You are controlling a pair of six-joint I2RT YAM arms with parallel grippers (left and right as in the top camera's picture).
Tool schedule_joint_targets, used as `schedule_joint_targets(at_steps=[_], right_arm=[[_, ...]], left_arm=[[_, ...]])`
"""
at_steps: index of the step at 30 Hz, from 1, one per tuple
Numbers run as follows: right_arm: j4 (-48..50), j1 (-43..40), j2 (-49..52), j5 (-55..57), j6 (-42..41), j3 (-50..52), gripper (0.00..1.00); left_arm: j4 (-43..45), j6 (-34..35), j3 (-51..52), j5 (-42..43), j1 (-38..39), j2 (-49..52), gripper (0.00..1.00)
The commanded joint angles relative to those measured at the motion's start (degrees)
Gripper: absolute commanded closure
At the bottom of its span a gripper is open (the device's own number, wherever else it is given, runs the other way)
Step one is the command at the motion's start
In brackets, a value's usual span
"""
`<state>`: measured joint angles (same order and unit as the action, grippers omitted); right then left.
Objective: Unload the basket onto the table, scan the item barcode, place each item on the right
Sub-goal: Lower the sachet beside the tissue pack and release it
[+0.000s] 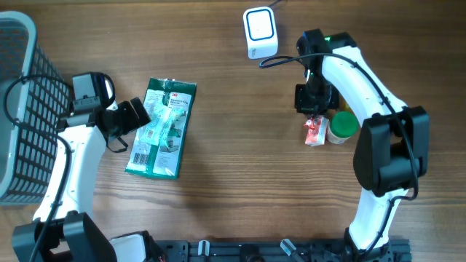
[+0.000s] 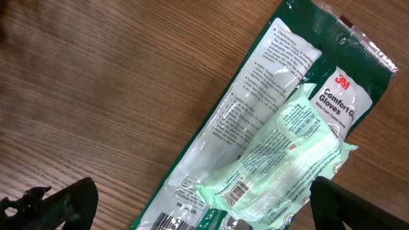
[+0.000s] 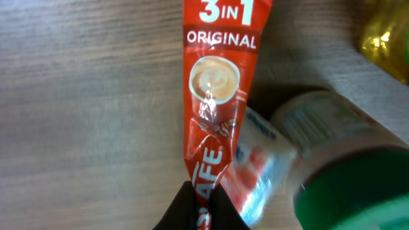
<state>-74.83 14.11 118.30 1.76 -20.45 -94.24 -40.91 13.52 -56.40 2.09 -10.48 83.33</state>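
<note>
A red 3-in-1 coffee sachet [image 3: 217, 83] is held above the wood, and my right gripper [image 3: 203, 211] is shut on its near end. From overhead, a red-and-white packet sits just below the right gripper [image 1: 314, 109]. The white barcode scanner [image 1: 260, 33] stands at the back of the table. A green glove packet [image 1: 162, 128] with a pale green tissue pack [image 2: 281, 160] on top lies at the left. My left gripper [image 2: 204, 207] hovers open over it, one finger on each side. A barcode [image 2: 238, 190] shows on the tissue pack.
A jar with a green lid [image 1: 342, 126] stands against the red-and-white packet's right side; in the right wrist view the jar [image 3: 358, 191] fills the lower right, with a gold wrapper [image 3: 383, 38] behind it. A grey wire basket [image 1: 18, 109] stands at the left edge.
</note>
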Motion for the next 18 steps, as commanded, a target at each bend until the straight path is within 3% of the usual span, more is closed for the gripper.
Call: schedule_joint_targets(at_steps=[1, 6, 10, 15, 18], right_arm=[[4.07, 0.28, 0.72, -1.18, -2.49, 3.21, 0.90], [7.52, 0.28, 0.72, -3.32, -3.02, 9.25, 0.89], [8.07, 0.26, 0.72, -3.15, -1.84, 9.86, 0.72], [2.69, 0.79, 0.70, -9.66, -0.98, -1.38, 0.55], [1.97, 3.63, 0.33, -16.85, -0.55, -9.16, 0.53]], left_arm=[[0.00, -1.14, 0.24, 0.44, 0.20, 0.15, 0.00], [0.00, -1.14, 0.24, 0.44, 0.20, 0.15, 0.00], [0.00, -1.14, 0.24, 0.44, 0.20, 0.15, 0.00], [0.00, -1.14, 0.24, 0.44, 0.20, 0.15, 0.00], [0.00, -1.14, 0.24, 0.44, 0.20, 0.15, 0.00]])
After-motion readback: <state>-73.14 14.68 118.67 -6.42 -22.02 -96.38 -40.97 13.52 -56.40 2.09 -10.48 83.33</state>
